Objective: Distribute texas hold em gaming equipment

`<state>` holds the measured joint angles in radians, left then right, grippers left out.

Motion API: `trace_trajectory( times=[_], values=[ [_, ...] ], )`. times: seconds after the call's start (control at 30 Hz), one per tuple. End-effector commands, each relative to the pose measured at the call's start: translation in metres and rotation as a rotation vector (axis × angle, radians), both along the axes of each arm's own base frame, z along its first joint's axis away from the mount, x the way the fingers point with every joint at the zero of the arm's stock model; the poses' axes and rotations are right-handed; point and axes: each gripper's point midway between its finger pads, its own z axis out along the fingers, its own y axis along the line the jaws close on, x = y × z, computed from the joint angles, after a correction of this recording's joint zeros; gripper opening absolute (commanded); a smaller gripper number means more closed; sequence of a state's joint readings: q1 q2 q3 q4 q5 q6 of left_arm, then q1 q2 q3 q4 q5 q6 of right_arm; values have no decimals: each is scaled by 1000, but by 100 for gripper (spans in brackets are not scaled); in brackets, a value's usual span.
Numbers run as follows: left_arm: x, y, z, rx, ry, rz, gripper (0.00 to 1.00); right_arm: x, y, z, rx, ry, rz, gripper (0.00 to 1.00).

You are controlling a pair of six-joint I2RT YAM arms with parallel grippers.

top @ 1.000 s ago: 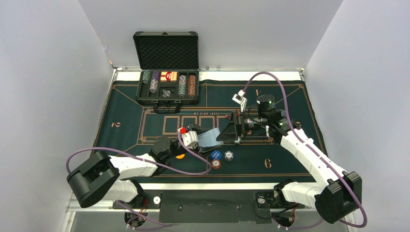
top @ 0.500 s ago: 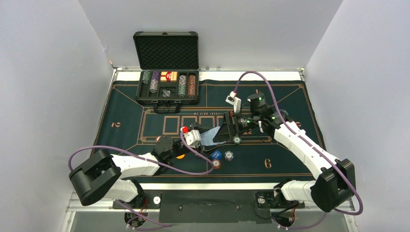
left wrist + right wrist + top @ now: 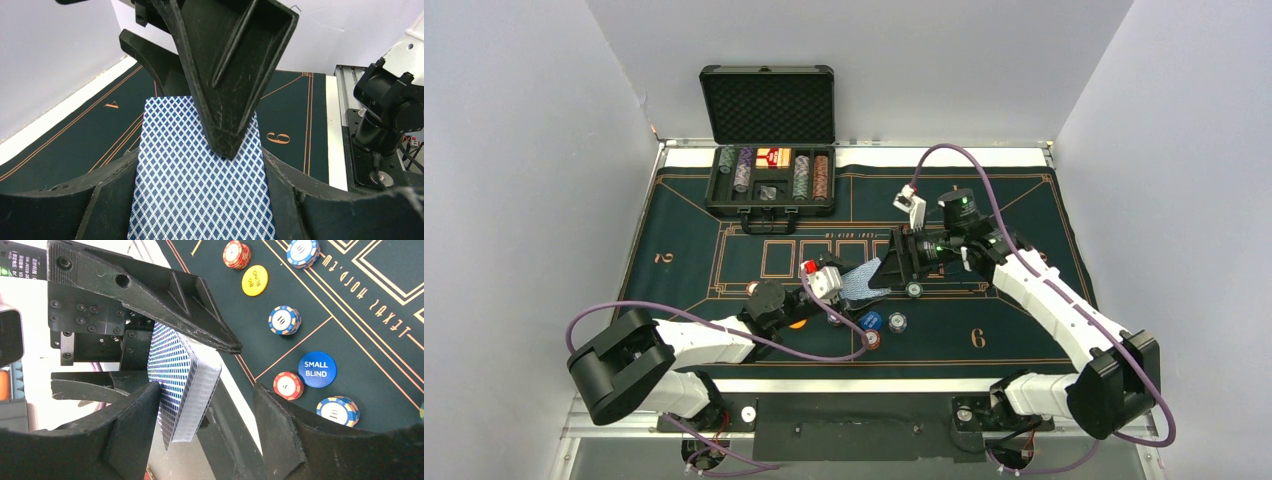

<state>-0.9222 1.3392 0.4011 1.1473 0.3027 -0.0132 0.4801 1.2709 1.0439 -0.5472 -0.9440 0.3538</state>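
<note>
My left gripper (image 3: 842, 288) is shut on a deck of blue-backed playing cards (image 3: 861, 283), held tilted above the felt. In the left wrist view the deck (image 3: 197, 150) sits between my fingers, gripper (image 3: 197, 205). My right gripper (image 3: 887, 270) is open around the deck's far end; one of its fingers (image 3: 227, 75) lies over the top card. In the right wrist view the deck (image 3: 182, 385) stands between my spread jaws, gripper (image 3: 205, 425). On the felt lie a blue small-blind disc (image 3: 317, 369), a yellow big-blind disc (image 3: 254, 280), a red chip (image 3: 288, 385) and blue-white chips (image 3: 284, 320).
The open black case (image 3: 771, 205) stands at the back left, holding rows of chips and red card boxes. A blue disc (image 3: 871, 320), a grey-white chip (image 3: 897, 322) and a red chip (image 3: 870, 339) lie below the grippers. The green mat (image 3: 1024, 330) carries printed seat numbers.
My right gripper has moved left onto the deck's far end. My left gripper has raised the deck slightly and shifted it right to meet it.
</note>
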Motion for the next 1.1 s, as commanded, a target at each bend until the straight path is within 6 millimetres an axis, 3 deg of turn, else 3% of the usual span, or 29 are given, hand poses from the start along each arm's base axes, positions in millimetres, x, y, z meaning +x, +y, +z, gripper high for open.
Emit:
trace_trajectory(
  times=[0.0,0.23,0.47,0.7,1.07],
  values=[
    [-3,4,41,-104,-83,8,0,9,-7,20,24,-90,-31,63],
    [-2,3,39,-95,-77,10,0,0,-4,34,87,-85,5,84],
    [2,-5,42,-94,-78,1,0,5,4,24,48,-67,-13,90],
    [3,-9,44,-98,-79,0,0,13,7,11,-16,-64,-39,87],
    [2,1,39,-86,-90,32,0,18,-3,15,-28,-94,-75,65]
  ],
)
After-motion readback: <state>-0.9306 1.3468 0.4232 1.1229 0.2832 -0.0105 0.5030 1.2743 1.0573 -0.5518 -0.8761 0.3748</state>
